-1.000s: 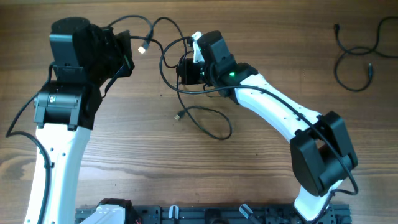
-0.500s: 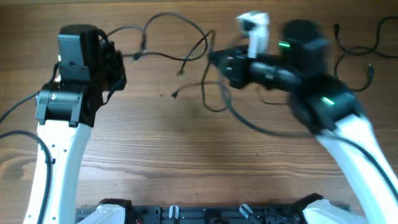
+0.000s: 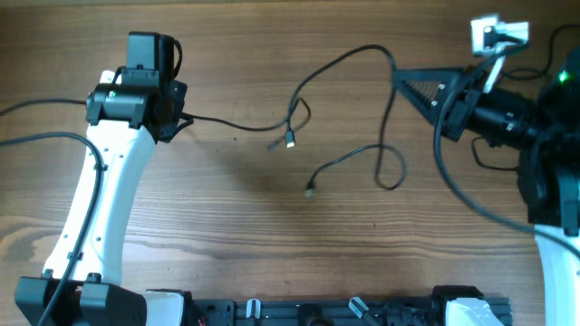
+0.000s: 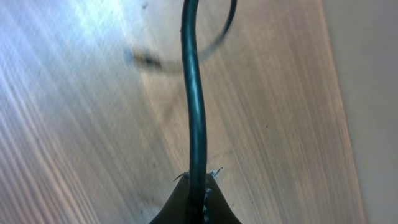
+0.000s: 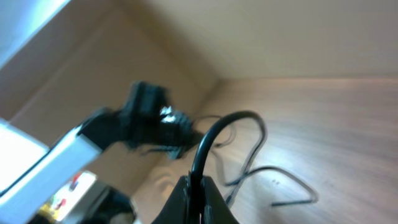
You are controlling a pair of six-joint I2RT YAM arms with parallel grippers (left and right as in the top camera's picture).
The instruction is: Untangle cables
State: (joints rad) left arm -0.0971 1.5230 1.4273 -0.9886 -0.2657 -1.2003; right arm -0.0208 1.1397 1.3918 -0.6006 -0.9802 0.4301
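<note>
While both arms reach in over the wooden table (image 3: pixel 227 244), the cables (image 3: pixel 344 59) hang and trail across its upper half between them. The left arm (image 3: pixel 95 199) rises from the lower left corner, and the right arm (image 3: pixel 553 181) fills the far right side.

The left gripper (image 3: pixel 178 118) is clamped fully closed on a thin black strand (image 3: pixel 227 123). From the left wrist camera that strand (image 4: pixel 194 93) runs straight out of the pinched fingertips (image 4: pixel 177 208), above the wood.

The right gripper (image 3: pixel 403 80) is likewise pressed closed on a cable. In the right wrist view the cord (image 5: pixel 214 130) comes up out of the closed tips and bends over to the right.

From the left gripper the strand runs right to a small kink near the table's middle, then arcs up and over toward the right gripper. Below the right gripper another length drops down, curls into a loose loop (image 3: pixel 391 177) and runs left along the wood.

One plug (image 3: pixel 290 140) sits just below the kink. A second plug (image 3: pixel 310 190) lies lower on the table, apart from the first.
</note>
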